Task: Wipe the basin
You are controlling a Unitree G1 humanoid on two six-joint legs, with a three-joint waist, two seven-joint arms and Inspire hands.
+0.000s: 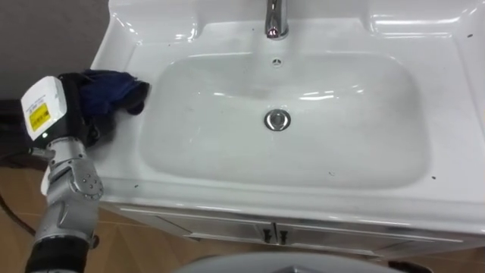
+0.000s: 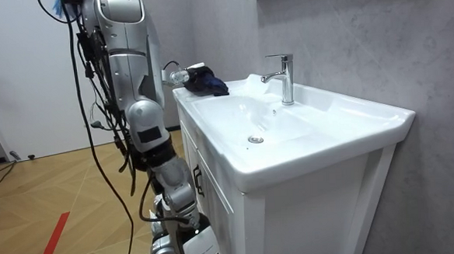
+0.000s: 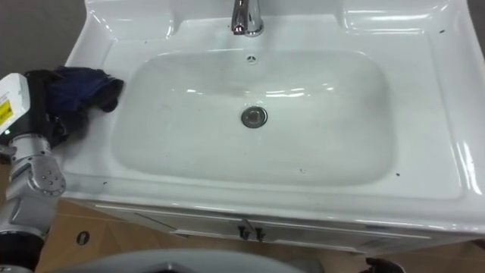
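- Stands upright at the front of a white vanity cabinet, on a herringbone wooden floor, facing a grey plastered wall.
- Looks straight down into a white ceramic basin, rectangular with rounded corners, sunk into a glossy white counter.
- At the middle of the bowl's floor, a round chrome drain; higher up, on the bowl's back wall, a small overflow hole.
- Behind the bowl, upright on the back ledge, a chrome tap with its spout out over the bowl.
- On the counter's left rim, just beside the bowl's lip and wholly outside the bowl, a crumpled dark blue cloth.
- Left arm in from the lower left, left hand on that same rim, pressed into the cloth's near side and touching it; front of the hand sunk in the folds, so cannot tell whether clamped on the cloth or merely laid against it.
- Right hand low in the room view, hanging close to the cabinet's front and well below the counter; cannot tell whether apart or together.
- Along the counter's front rim, a few small dark specks.
- Under the front edge, two small dark door handles side by side.
- On the floor toward the room view's left, a red strip.
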